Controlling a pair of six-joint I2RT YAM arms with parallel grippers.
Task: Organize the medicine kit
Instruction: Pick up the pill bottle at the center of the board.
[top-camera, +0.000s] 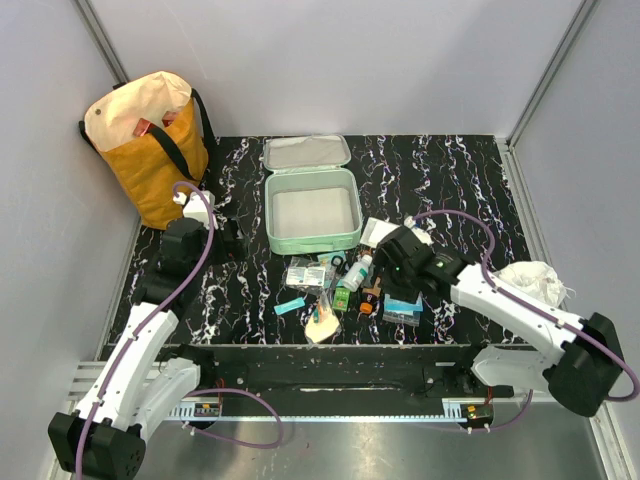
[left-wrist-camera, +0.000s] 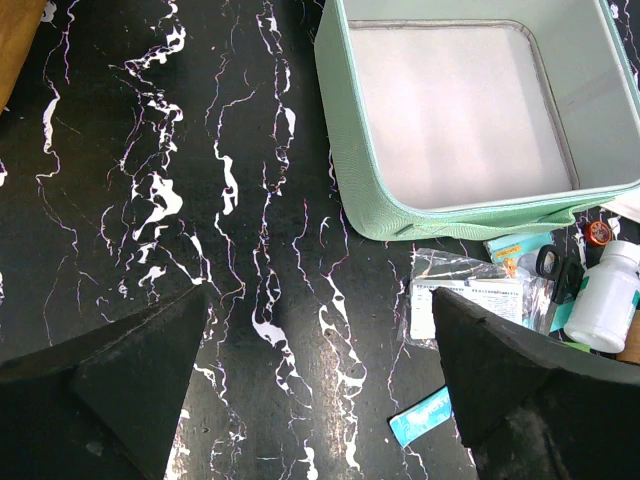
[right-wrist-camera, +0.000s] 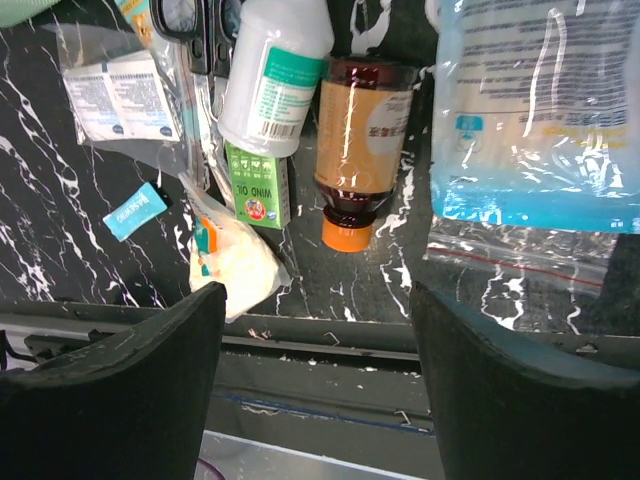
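At the near edge of the black marbled table (top-camera: 250, 300), the right gripper (right-wrist-camera: 315, 385) hangs with its jaws spread wide and nothing held, the metal rail showing through the gap. Just beyond it lie a brown bottle (right-wrist-camera: 355, 130) with an orange cap, a white bottle (right-wrist-camera: 275, 75), a green box (right-wrist-camera: 258, 190) and a blue packet (right-wrist-camera: 540, 110) in a clear bag, all crowded together. To the left, the left gripper (left-wrist-camera: 315, 380) is likewise spread wide and holds nothing, over bare tabletop with open room toward the left edge. Farther back, the medicine kit (top-camera: 312, 243) sits mid-table, its lid swung back, its pale lining showing and its front wall close to the clutter. A yellow-and-cream tote bag (top-camera: 150, 140) stands in the far left corner against the grey walls. A crumpled white bundle (top-camera: 535, 280) lies by the right edge.
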